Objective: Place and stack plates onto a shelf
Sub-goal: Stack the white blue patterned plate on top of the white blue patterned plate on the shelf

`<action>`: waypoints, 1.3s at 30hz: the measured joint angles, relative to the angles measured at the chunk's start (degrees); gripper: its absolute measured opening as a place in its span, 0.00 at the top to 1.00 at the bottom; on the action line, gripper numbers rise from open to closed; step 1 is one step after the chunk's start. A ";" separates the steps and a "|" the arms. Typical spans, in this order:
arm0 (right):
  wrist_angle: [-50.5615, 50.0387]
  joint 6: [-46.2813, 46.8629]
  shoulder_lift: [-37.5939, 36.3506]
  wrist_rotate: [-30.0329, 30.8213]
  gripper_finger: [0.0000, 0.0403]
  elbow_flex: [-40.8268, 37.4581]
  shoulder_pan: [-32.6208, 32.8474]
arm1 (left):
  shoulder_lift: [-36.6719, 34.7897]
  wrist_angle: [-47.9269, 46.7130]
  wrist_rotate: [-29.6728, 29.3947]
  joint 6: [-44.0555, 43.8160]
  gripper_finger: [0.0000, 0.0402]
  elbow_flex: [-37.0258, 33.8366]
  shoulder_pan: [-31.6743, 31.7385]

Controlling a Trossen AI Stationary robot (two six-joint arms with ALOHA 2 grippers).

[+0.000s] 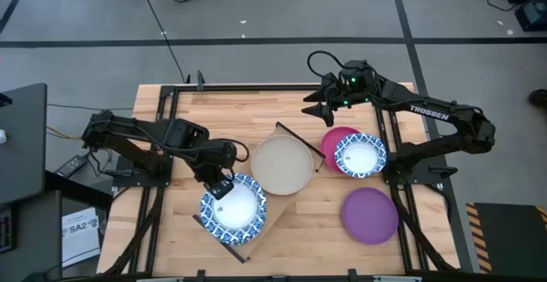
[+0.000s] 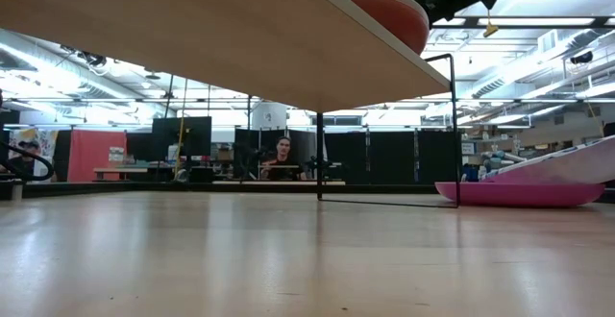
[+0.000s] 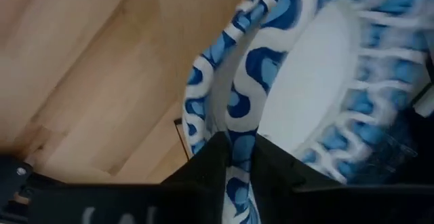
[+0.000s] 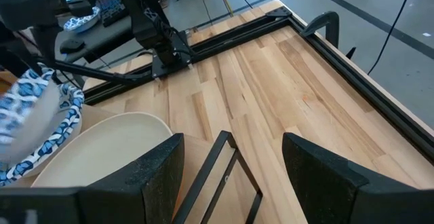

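Note:
The shelf (image 1: 256, 231) stands slantwise mid-table on black rods. A beige plate (image 1: 280, 164) lies on it; in the low view an orange plate (image 2: 394, 10) shows on the board's edge. My left gripper (image 1: 224, 186) is over the shelf's near end, shut on a blue-rimmed white plate (image 1: 232, 207). A second blue-rimmed plate (image 3: 196, 108) lies just under that one. My right gripper (image 1: 320, 111) hangs open over the table's far part, touching nothing. On the table at right, a magenta plate (image 1: 335, 137) carries another blue-rimmed plate (image 1: 360, 155). My left gripper (image 3: 237, 159) pinches the blue patterned rim (image 3: 239, 125) of the upper white plate between its two fingers, which lie across the rim. The plate sits tilted over the second blue-rimmed plate. Whether its far side rests on that plate I cannot tell.
A purple plate (image 1: 370, 215) lies on the table near the right front. Black frame rails (image 1: 256, 85) run along the table's edges. The shelf's rod support (image 4: 224, 163) stands below my right gripper (image 4: 234, 183). Bare wood lies at the table's far left.

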 joint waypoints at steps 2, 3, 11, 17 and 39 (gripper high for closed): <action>0.00 0.00 0.00 0.00 0.37 0.00 0.00 | 0.00 0.00 -1.36 0.06 0.81 0.00 0.00; -0.02 0.00 0.00 0.00 0.37 0.00 0.00 | 0.00 -0.02 -1.54 0.04 0.79 0.00 0.00; -1.17 0.00 0.00 0.00 0.37 0.00 0.00 | 0.03 -0.03 -1.60 2.23 0.65 0.00 -0.01; -2.04 0.00 0.00 0.00 0.37 0.00 0.00 | 0.04 -0.04 -3.54 3.05 0.56 0.00 -0.04; -2.16 0.00 0.00 0.00 0.37 0.00 0.00 | 0.11 2.29 10.49 -0.09 0.51 0.00 0.00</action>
